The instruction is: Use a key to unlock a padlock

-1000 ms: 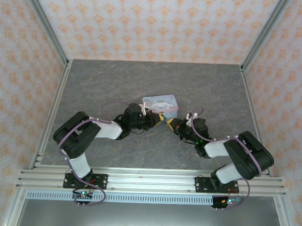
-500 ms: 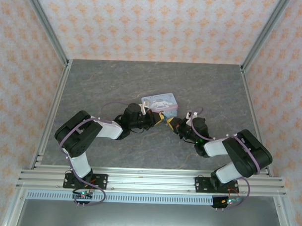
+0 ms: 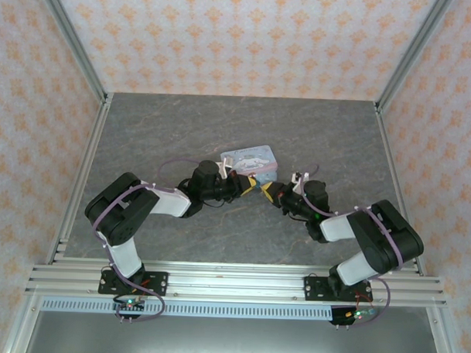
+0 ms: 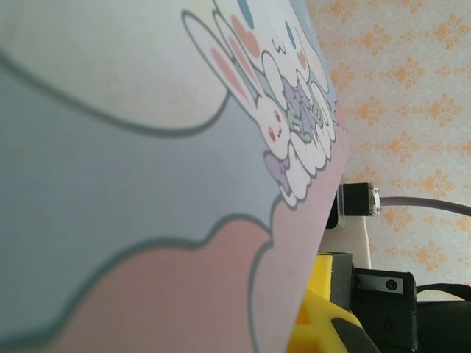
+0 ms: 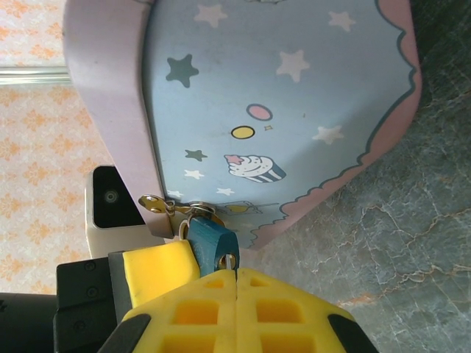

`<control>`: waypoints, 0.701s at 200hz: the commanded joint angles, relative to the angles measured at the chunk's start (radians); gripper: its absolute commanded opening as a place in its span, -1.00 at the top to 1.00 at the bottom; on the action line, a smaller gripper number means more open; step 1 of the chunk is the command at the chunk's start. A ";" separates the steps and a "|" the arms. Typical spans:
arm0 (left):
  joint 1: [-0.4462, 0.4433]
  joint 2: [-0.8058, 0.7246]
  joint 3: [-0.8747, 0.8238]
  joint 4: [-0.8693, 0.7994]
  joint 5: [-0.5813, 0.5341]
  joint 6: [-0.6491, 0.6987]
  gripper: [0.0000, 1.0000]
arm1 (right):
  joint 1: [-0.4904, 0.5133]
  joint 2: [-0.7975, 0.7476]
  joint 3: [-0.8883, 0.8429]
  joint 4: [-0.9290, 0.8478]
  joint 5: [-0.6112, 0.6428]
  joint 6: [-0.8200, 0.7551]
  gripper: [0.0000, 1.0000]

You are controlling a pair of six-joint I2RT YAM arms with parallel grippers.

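The left arm (image 3: 153, 201) lies low over the bench (image 3: 160, 127). It bends at its big joint and reaches to the right, up to the near side of the tin box (image 3: 250, 158). The left pincer (image 3: 251, 182) is closed. From the right wrist, one of its yellow tips sits right against the side of the padlock (image 5: 209, 244). I cannot tell what it pinches, if anything.

The padlock is tiny and blue. It hangs on a small gold clasp (image 5: 156, 204) at the edge of the box, just past the tips of the right pincer (image 5: 235, 283).

The key (image 5: 230, 259) is a little gold bit at the end of the padlock. It pokes into the line where the two yellow tips of the right pincer meet. That pincer is closed tight on the key. I think the key is in the keyhole now, so the step in hand is the turn.

To do it well, I think the right wrist should roll slowly, in line with the key, and not pull back or push sideways. The key is thin and could slip or bend. The left pincer should hold the padlock steady so it does not spin along with the key. The light box might also slide if pushed.

The right arm (image 3: 373, 235) bends at its big joint too and reaches left, low over the bench. The two pincers meet tip to tip beside the box.
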 commanded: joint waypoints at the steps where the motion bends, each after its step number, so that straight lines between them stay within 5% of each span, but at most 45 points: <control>1: 0.006 -0.020 0.019 0.069 0.071 -0.021 1.00 | -0.010 0.015 0.035 0.047 -0.044 -0.035 1.00; 140: 0.066 -0.041 0.005 0.060 0.121 -0.030 1.00 | -0.020 -0.009 0.028 0.013 -0.079 -0.050 1.00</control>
